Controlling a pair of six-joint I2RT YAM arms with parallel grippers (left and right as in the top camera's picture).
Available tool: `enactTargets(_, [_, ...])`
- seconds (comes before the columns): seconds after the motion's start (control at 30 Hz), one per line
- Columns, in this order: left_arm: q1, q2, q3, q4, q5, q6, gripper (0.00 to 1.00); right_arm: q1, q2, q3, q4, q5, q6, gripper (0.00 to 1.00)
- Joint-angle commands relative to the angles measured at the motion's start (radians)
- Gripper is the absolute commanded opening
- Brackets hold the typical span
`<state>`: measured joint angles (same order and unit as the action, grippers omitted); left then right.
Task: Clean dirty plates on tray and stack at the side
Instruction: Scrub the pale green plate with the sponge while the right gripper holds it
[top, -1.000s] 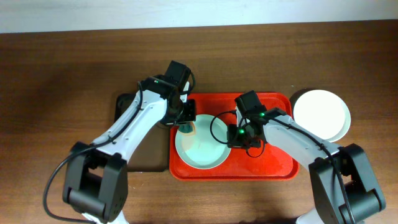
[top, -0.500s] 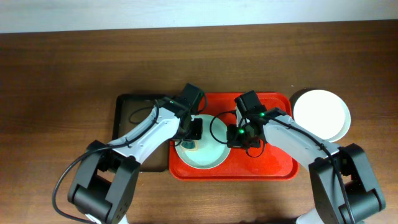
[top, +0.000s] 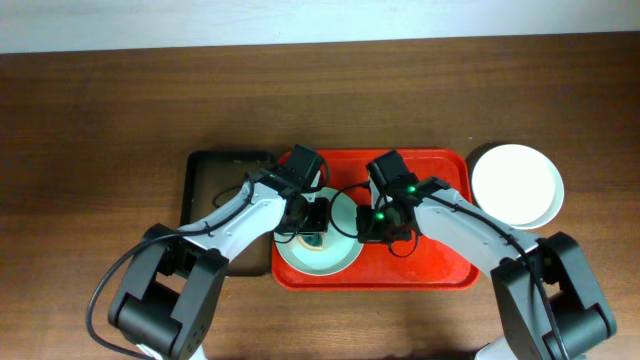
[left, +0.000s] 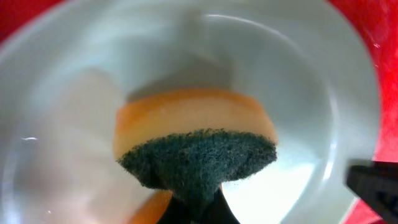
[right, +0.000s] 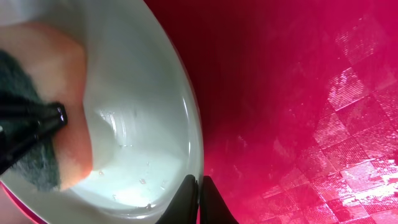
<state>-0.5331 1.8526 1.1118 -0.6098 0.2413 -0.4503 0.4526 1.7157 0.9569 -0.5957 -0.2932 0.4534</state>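
A pale mint plate (top: 335, 258) lies on the left part of the red tray (top: 440, 262). My left gripper (top: 313, 222) is shut on an orange sponge with a dark green scouring face (left: 196, 146) and presses it into the plate's bowl (left: 298, 81). My right gripper (top: 366, 226) is shut on the plate's right rim (right: 194, 140), one finger inside and one outside, over the tray (right: 298, 93). The sponge also shows in the right wrist view (right: 43, 155). No red smear shows on this plate. White plates (top: 517, 183) sit stacked on the table, right of the tray.
A narrow black tray (top: 215, 180) lies against the red tray's left side, under my left arm. The brown wooden table (top: 100, 120) runs all around, with a pale wall strip along the far edge.
My left gripper moved the sponge from the plate's upper left edge down and right into the bowl. My right gripper shifted slightly left, still on the rim.
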Motion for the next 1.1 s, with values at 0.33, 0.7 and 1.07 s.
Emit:
enactTargets(0.33, [0.037, -0.002, 0.156, -0.164, -0.209, 0.05, 0.0, 0.026, -0.007, -0.005, 0.01, -0.031, 0.001, 0.04])
enactTargets(0.7, [0.037, -0.002, -0.025, -0.101, -0.053, 0.018, 0.0, 0.026, -0.007, -0.005, 0.01, -0.027, 0.001, 0.04])
enactTargets(1.07, [0.077, -0.076, 0.155, -0.154, 0.106, 0.059, 0.0, 0.025, -0.007, -0.005, 0.01, 0.003, 0.001, 0.04])
